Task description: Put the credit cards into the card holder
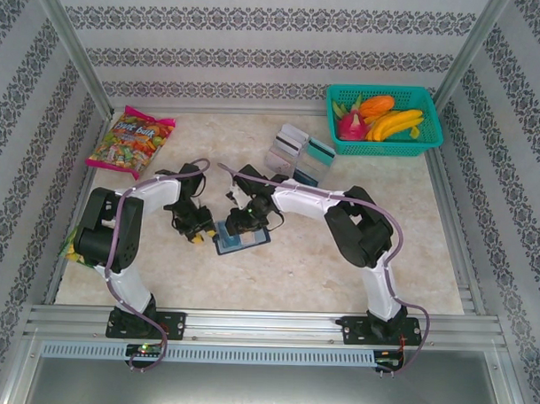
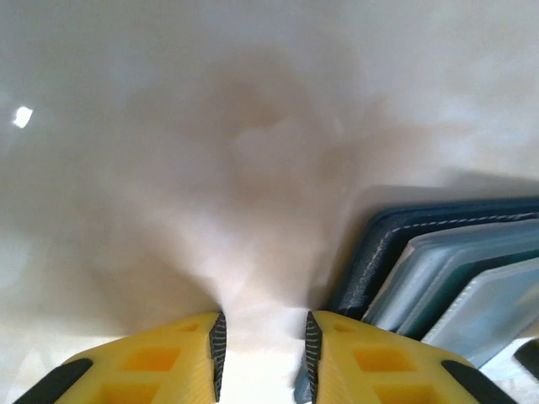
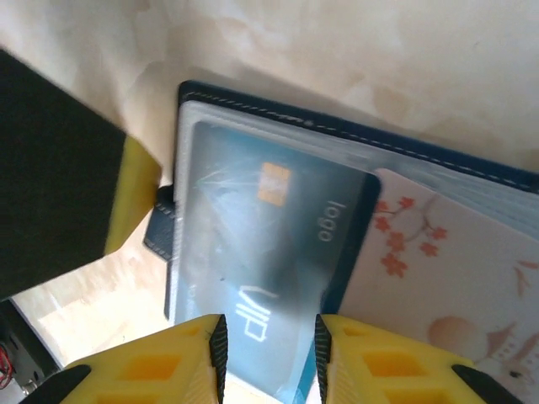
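The left hand (image 1: 196, 235) sits low on the surface (image 1: 276, 282), its fingers apart with bare marble between them, just beside the left edge of the card holder (image 1: 251, 240). The holder lies open and flat between both hands. The right hand (image 3: 268, 337) straddles the near end of a blue card (image 3: 269, 227) lying in the holder's clear sleeve; it is not clamping the card. Farther back lie loose credit cards (image 1: 294, 154), a candy bag (image 1: 130, 142) and a teal basket (image 1: 383, 151) of fruit.
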